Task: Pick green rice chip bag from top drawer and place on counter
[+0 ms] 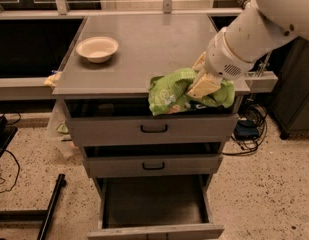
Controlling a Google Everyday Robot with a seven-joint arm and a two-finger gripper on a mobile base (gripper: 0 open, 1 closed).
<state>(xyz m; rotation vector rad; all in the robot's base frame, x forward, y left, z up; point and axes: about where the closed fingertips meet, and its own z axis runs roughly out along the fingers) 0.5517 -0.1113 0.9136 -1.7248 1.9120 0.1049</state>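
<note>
Green foil rice chip bag [169, 95] clamped in closed gripper [203, 86], hanging above open top drawer [154, 129] at near right edge of counter [144, 44], long axis left-right; landing surface just far and left of gripper

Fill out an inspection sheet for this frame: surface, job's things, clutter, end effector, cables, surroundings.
Surface: counter, grey, with a white bowl at its left rear.
Job's things: green rice chip bag held up at the counter's front edge, over the open top drawer; not yet set down.
Clutter: yellowish scrap on the left ledge.
End effector: end effector clamped on the bag's right part, at the counter's front right.
Cables: black cables on the floor right of the cabinet; more at far left.
Surroundings: bottom drawer pulled far out; speckled floor.
</note>
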